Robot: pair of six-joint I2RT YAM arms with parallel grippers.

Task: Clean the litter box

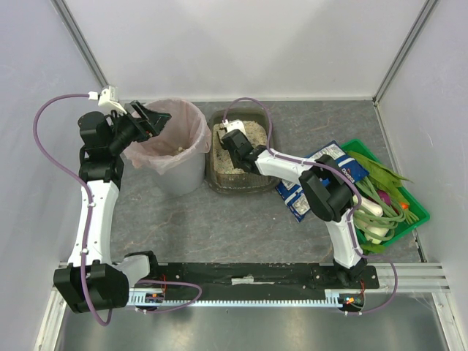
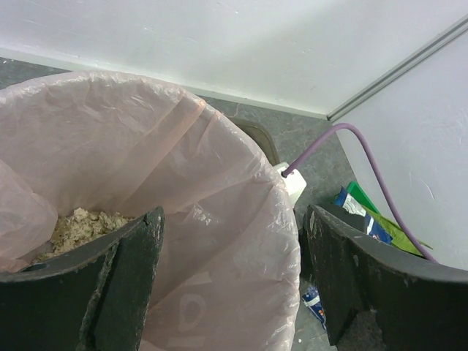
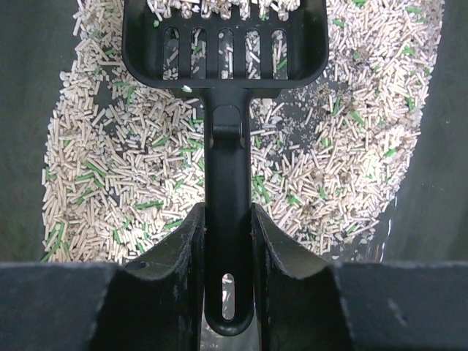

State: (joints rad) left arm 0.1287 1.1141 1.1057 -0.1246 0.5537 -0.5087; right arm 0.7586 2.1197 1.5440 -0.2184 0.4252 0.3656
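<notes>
The litter box (image 1: 219,183) is a dark tray at the table's middle back, holding pale beige pellets with green flecks (image 3: 110,168). My right gripper (image 3: 227,227) is shut on the handle of a black slotted scoop (image 3: 223,51), whose head lies over the pellets with some pellets in it. In the top view the right gripper (image 1: 235,142) is over the tray. My left gripper (image 1: 152,119) is open over the rim of the round pink-lined bin (image 1: 175,146). In the left wrist view its fingers (image 2: 139,270) straddle the bin's liner (image 2: 219,241), with litter clumps (image 2: 80,227) inside.
A blue and white bag (image 1: 322,179) lies right of the tray. A green crate of vegetables (image 1: 384,194) stands at the right. White walls close the back and sides. A purple cable (image 2: 365,157) runs past the bin.
</notes>
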